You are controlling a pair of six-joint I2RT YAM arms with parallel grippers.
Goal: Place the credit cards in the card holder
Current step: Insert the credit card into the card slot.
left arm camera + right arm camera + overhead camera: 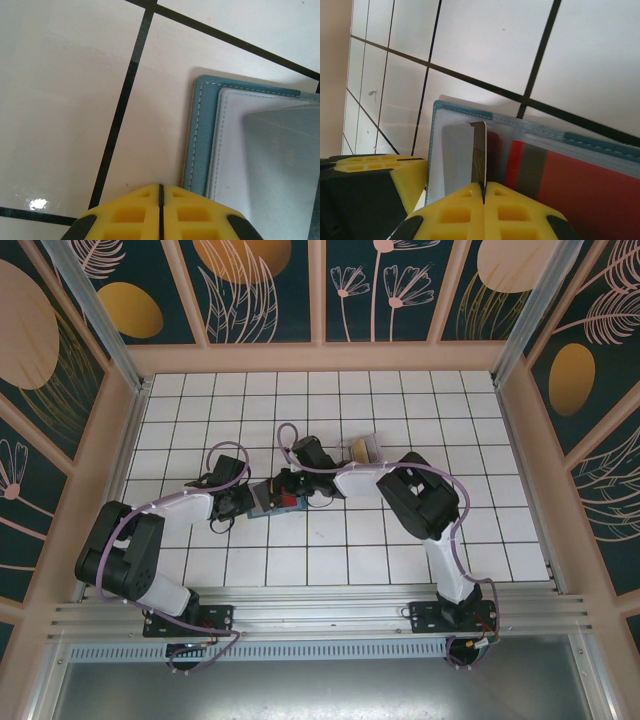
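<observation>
White tiles with dark lines cover the tabletop (400,540), and walls with painted plants stand around it. The card holder (199,145) lies open in the middle of the tabletop, between the two arms. A red card (580,190) lies in it, on the right part.

The right gripper (484,197) is pinching one thin card (479,150) between its yellow fingers. The thin card stands up on its edge (so I cannot tell its colour). Its long side points straight away from the gripper, toward the far edge of the holder. The holder is right in front of this gripper and just under the card's tip, so the right arm is the one to push it in. I think the card must lie flatter and slide forward along its long side to go into a pocket left of the red card.

The left gripper (160,205) is pressed together with nothing between its fingers. It sits at the left edge of the holder, and one finger looks to be over the corner, maybe to hold it down.
</observation>
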